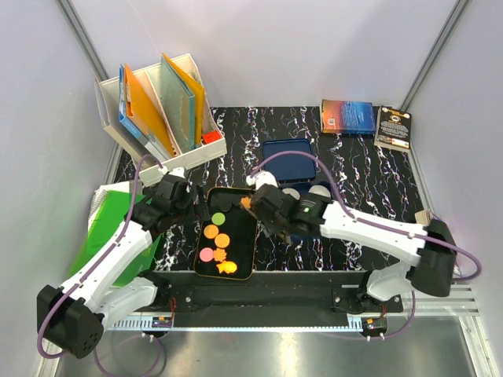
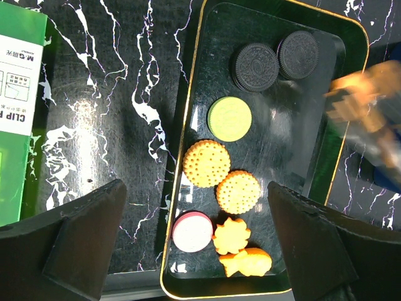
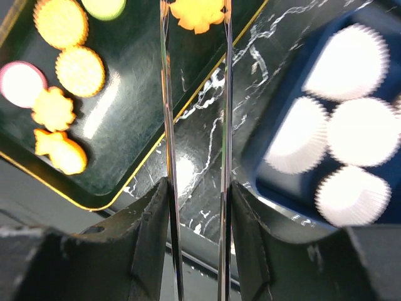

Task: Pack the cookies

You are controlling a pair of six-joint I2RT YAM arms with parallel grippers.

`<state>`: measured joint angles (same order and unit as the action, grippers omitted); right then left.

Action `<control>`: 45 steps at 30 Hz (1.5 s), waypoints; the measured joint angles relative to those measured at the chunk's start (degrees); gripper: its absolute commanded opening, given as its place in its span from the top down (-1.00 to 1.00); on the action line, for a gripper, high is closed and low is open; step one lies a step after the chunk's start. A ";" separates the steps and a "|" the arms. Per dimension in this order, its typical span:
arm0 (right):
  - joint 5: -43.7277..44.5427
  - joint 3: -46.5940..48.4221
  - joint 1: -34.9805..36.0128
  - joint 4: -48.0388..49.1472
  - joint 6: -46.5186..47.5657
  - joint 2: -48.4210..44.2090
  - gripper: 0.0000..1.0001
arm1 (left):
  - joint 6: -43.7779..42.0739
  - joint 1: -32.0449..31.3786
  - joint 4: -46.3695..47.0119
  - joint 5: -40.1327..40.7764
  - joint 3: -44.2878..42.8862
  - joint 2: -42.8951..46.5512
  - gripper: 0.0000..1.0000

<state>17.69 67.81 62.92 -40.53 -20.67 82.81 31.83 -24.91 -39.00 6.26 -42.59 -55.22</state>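
Note:
A black gold-rimmed tray (image 1: 242,236) holds the cookies: a green round one (image 2: 229,118), two orange round ones (image 2: 206,163), a pink one (image 2: 192,231), an orange flower one (image 2: 231,236), an orange fish-like one (image 2: 249,262) and two dark sandwich cookies (image 2: 255,66). My left gripper (image 2: 195,188) is open and empty above the tray's left edge. My right gripper (image 3: 195,200) is shut on metal tongs (image 3: 165,94). The tongs pinch an orange flower-edged cookie (image 3: 197,12) over the tray's right rim, and it also shows in the top view (image 1: 246,203).
A blue tin (image 1: 289,161) with white cup liners (image 3: 360,132) lies right of the tray. A white file rack (image 1: 161,106) stands at the back left. A green box (image 2: 19,113) lies at the left. Two books (image 1: 365,119) lie at the back right.

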 measured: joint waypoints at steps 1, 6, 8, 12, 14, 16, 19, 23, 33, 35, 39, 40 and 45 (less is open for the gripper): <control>0.55 0.48 0.00 -0.59 -0.04 -1.14 0.09 | 0.02 0.00 0.00 0.00 0.00 0.00 -0.98; 5.53 2.86 0.07 -3.98 -0.13 -8.87 0.09 | 0.13 0.00 0.00 0.00 0.00 0.00 -0.98; 8.02 3.10 0.09 -5.40 -0.15 -11.61 0.10 | 0.13 0.00 0.00 0.00 0.02 0.00 -0.98; 12.76 2.97 0.04 -8.55 -0.39 -13.68 0.12 | 0.15 0.00 -0.07 -0.02 0.07 0.00 -0.98; 14.16 2.14 -0.09 -9.40 -0.90 -13.70 0.11 | 0.15 0.00 -0.07 -0.02 0.07 0.00 -0.98; 14.88 0.83 -0.76 -10.01 -1.42 -13.73 0.13 | 0.15 0.00 -0.09 -0.02 0.09 0.00 -0.98; 15.02 -1.62 -3.50 -10.71 -2.47 -13.88 0.15 | 0.15 0.00 -0.11 -0.02 0.09 0.00 -0.98; 14.10 -4.76 -8.02 -10.73 -3.10 -15.04 0.16 | 0.15 0.00 -0.11 -0.02 0.09 0.00 -0.98; 11.10 -7.13 -9.51 -7.82 -3.15 -15.76 0.15 | 0.15 0.00 -0.13 -0.04 0.09 -0.42 -0.98; 10.62 -7.15 -9.64 -6.99 -3.15 -15.21 0.14 | 0.13 0.00 -0.13 -0.04 0.09 -0.42 -0.98; 9.68 -7.15 -10.12 -5.62 -3.10 -13.18 0.07 | 0.15 -0.04 -0.17 -0.04 0.09 -0.42 -0.98; 9.62 -7.17 -10.25 -5.38 -3.08 -12.61 0.06 | 0.15 -0.04 -0.20 -0.04 0.09 -0.42 -0.97; 9.33 -7.56 -11.23 -4.28 -2.93 -11.13 -0.04 | 0.15 -0.04 -0.20 -0.07 0.09 -0.59 -0.98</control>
<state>27.03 60.25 51.68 -44.82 -23.59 71.68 31.99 -24.95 -39.20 6.20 -42.50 -55.81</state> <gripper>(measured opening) 0.500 0.987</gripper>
